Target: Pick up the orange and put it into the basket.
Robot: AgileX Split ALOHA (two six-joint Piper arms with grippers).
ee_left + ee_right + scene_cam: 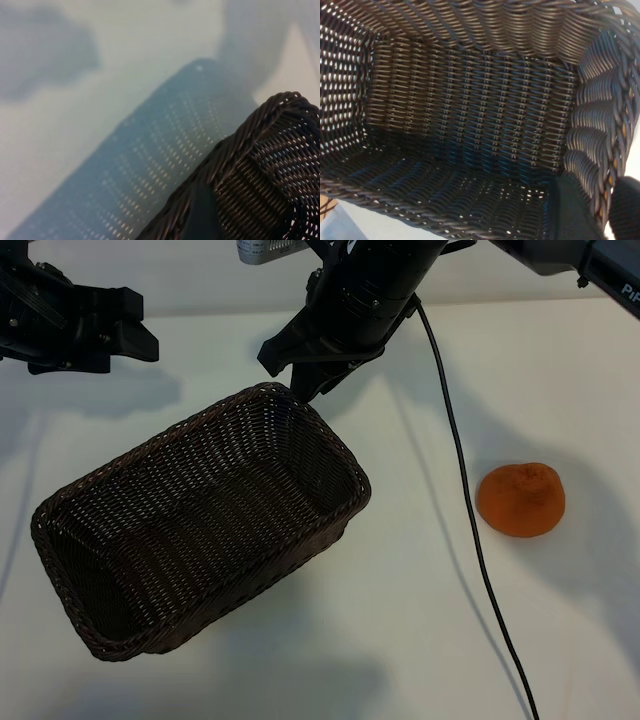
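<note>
The orange [521, 500] lies on the white table at the right, well apart from the basket and both grippers. The dark brown wicker basket [330, 530] is held slantwise left of the middle. My right gripper [300, 388] reaches in from the back and is shut on the basket's far rim. In the right wrist view one of its fingers [570, 212] is inside the basket wall [600, 150] and the other outside. My left gripper [135, 328] hangs open at the back left, away from the basket. In the left wrist view a dark finger [202, 214] shows before a basket corner [260, 150].
A black cable [470, 540] runs from the right arm across the table to the front edge, between the basket and the orange. White table [400, 640] surrounds the basket in front and at the right.
</note>
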